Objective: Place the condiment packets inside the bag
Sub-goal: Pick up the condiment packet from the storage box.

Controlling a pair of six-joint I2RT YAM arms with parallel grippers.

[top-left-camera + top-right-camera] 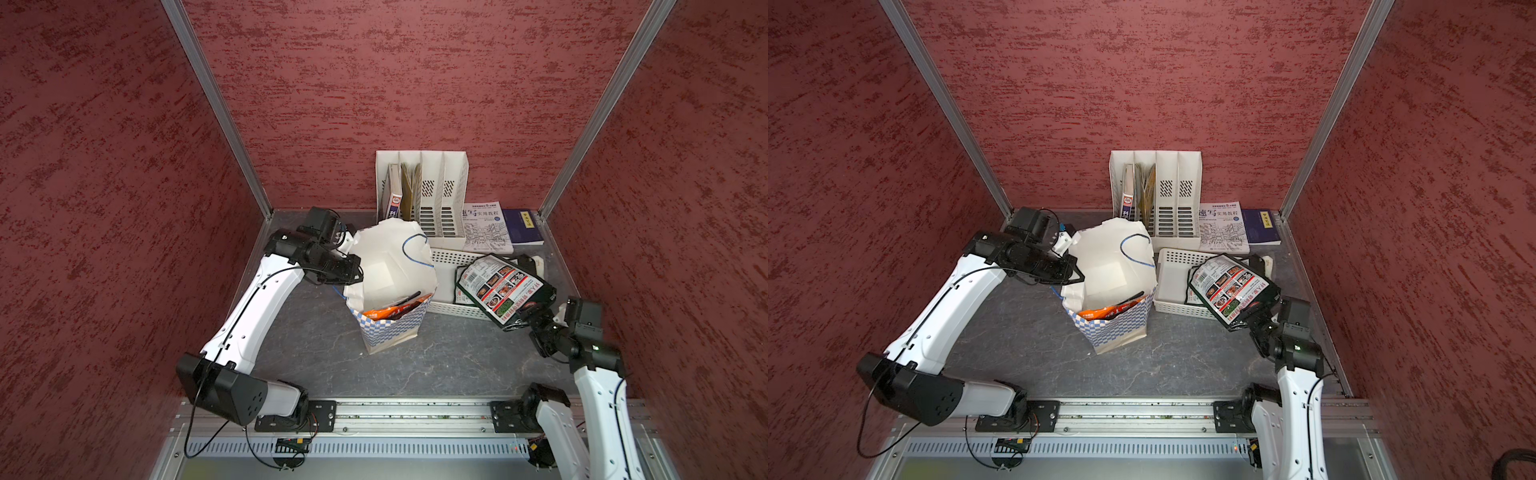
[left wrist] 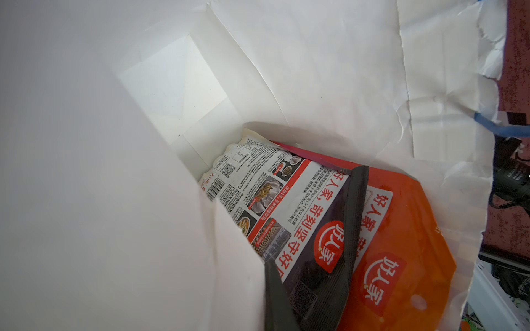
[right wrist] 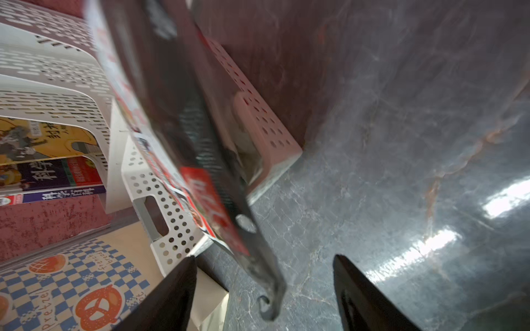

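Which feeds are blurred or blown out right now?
Right wrist view: the black packet is smeared by motion blur, and glare patches hit the tabletop. Left wrist view: the bag wall nearest the lens is washed out white, yet the orange packet print reads sharp. Both top views: evenly lit, sharp.

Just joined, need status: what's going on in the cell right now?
The left gripper is shut on the rim of the bag, holding it open. An orange packet and a black-and-red packet lie inside. The right gripper is by the white basket, jaws apart around the edge of a large black packet that tilts up over the basket: not clamped, not yet bagged.
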